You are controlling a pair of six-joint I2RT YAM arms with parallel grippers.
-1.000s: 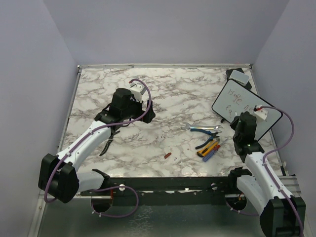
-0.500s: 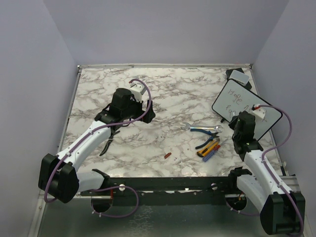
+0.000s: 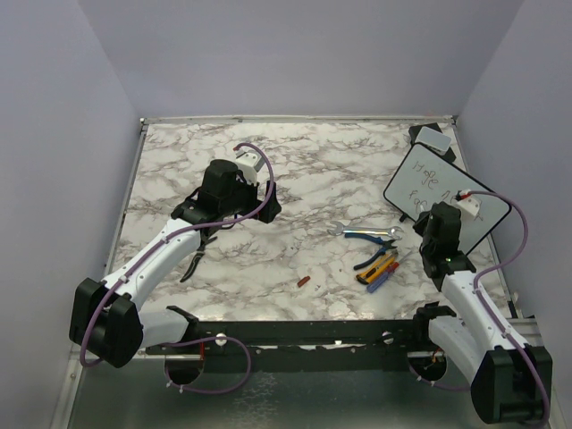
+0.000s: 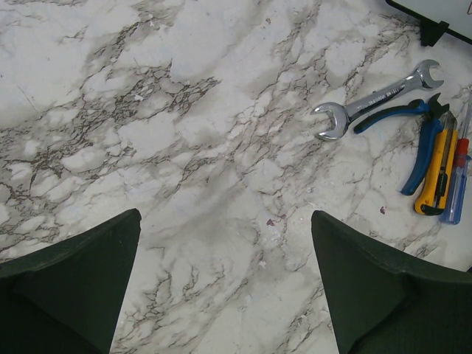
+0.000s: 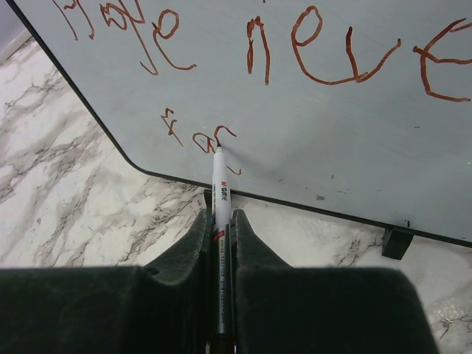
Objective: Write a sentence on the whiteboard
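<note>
The whiteboard (image 3: pixel 435 189) stands tilted at the table's right side, with red-brown handwriting on it. In the right wrist view the whiteboard (image 5: pixel 332 110) fills the top, and a second written line starts low on its left. My right gripper (image 5: pixel 220 221) is shut on a white marker (image 5: pixel 220 195), whose tip touches the board at the end of that second line. In the top view my right gripper (image 3: pixel 434 219) is at the board's lower edge. My left gripper (image 4: pixel 225 243) is open and empty over bare marble, left of centre (image 3: pixel 234 192).
A wrench (image 3: pixel 360 231), blue-handled pliers (image 3: pixel 380 241), a yellow cutter and a screwdriver lie between the arms. A small red cap (image 3: pixel 304 281) lies near the front. A grey-white block on a black base (image 3: pixel 433 138) stands at the back right. Black shears (image 3: pixel 195 261) lie under the left arm.
My right gripper has shifted slightly along the board's lower part with the marker in it. The left arm has not moved.
</note>
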